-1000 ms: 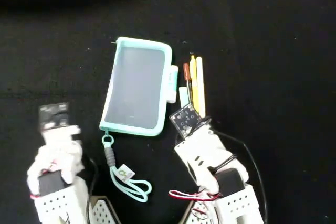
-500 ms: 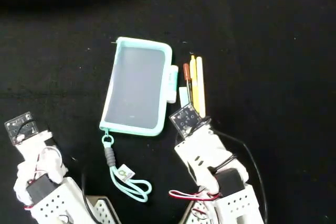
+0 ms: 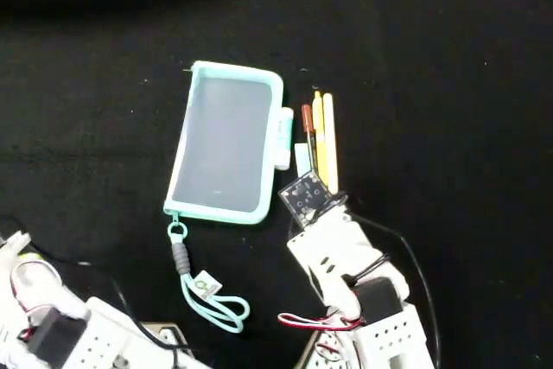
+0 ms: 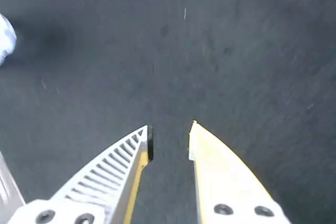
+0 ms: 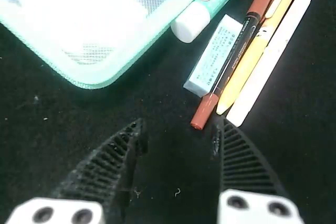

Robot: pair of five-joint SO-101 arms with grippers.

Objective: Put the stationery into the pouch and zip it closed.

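Left arm (image 3: 39,326) has swung further away from the pouch (image 5: 94,19) — left fingers (image 4: 215,166) slightly parted, empty, bare desk (image 3: 449,84) ahead. Right fingers (image 5: 239,156) wide apart, empty, pens (image 5: 254,51) and eraser (image 5: 212,56) just past their tips — nothing packed yet.

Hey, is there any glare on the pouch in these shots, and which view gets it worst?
Right wrist view: strong white glare washes out much of the mesh face of the pouch. High view: the same face reads even grey, with no hot spot. Left wrist view: no glare, just the dark table with one darker shadow patch, plus a whitish rounded thing and a grey edge at the left.
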